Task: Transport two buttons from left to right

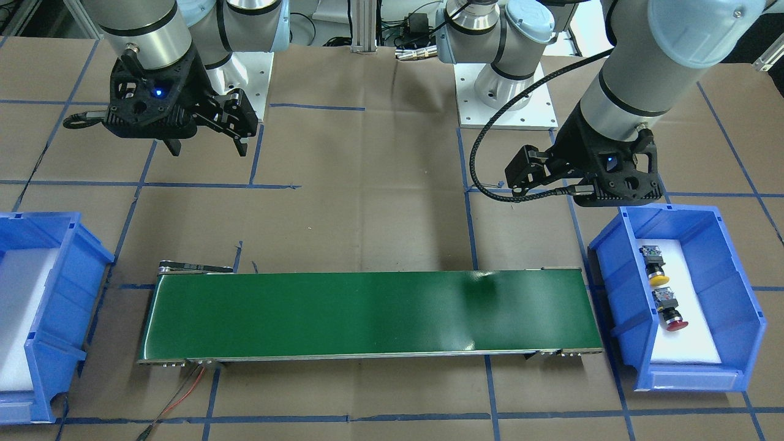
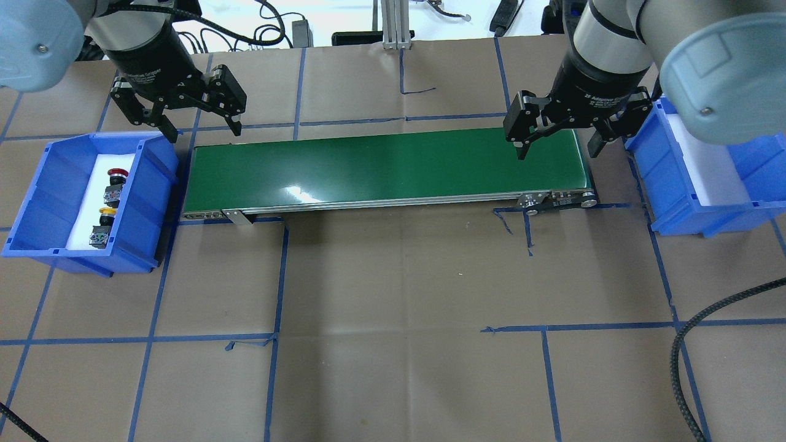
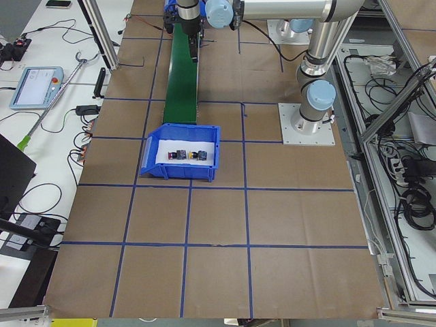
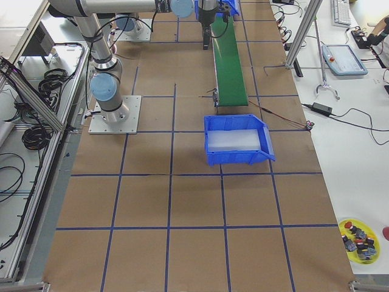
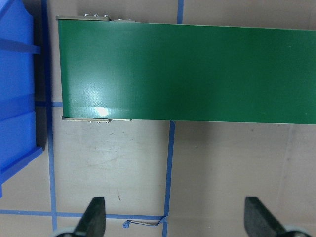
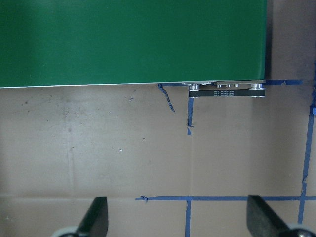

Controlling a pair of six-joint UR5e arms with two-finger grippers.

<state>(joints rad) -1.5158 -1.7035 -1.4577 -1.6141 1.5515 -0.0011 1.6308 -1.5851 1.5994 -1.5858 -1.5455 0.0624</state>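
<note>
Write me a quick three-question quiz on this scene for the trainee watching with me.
1. True or false: the red button and the yellow button lie on the green belt.
2. Pick one. The left gripper is: A) open and empty; B) shut on a button; C) touching the belt.
3. How many buttons does the right bin hold?
Key: 1 false, both lie in the left bin. 2 A. 3 zero.
</note>
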